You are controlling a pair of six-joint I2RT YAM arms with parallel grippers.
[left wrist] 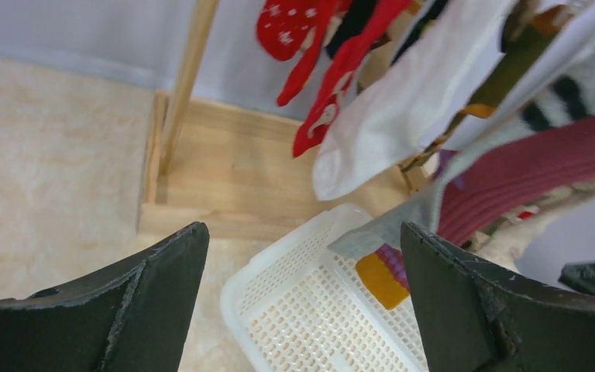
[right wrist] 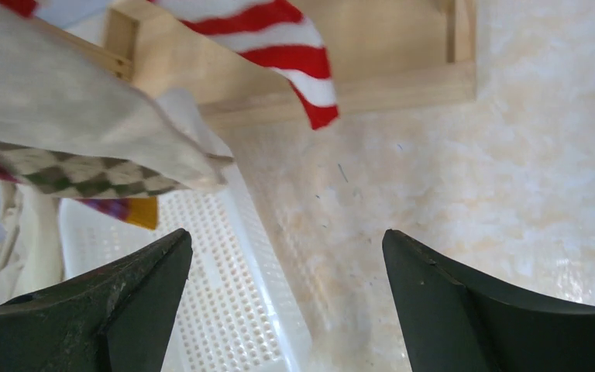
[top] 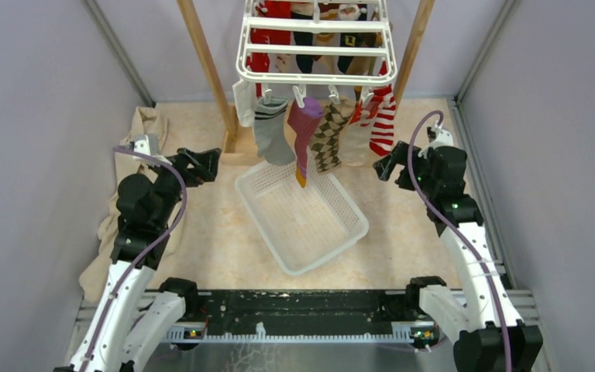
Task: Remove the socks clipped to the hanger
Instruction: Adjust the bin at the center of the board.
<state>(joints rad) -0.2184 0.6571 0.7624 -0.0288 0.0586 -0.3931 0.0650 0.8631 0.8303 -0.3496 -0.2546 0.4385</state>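
Left tool [top: 211, 165], jaws spread and empty, sits toward the left edge of the table [top: 225, 240]. Assorted fabric socks [top: 269, 132] hang from the white slatted plastic hanger [top: 318, 78] at the far edge; only the top view shows its clips [top: 300, 96]. Right tool [top: 383, 167] gapes empty too.

Top external view looks steeply down from behind, the white basket [top: 310, 225] mid-frame. Left wrist view looks low past the left fingers [left wrist: 147, 310] from the basket's left; right wrist view past the right fingers [right wrist: 465, 310] from its right. All three share the basket.
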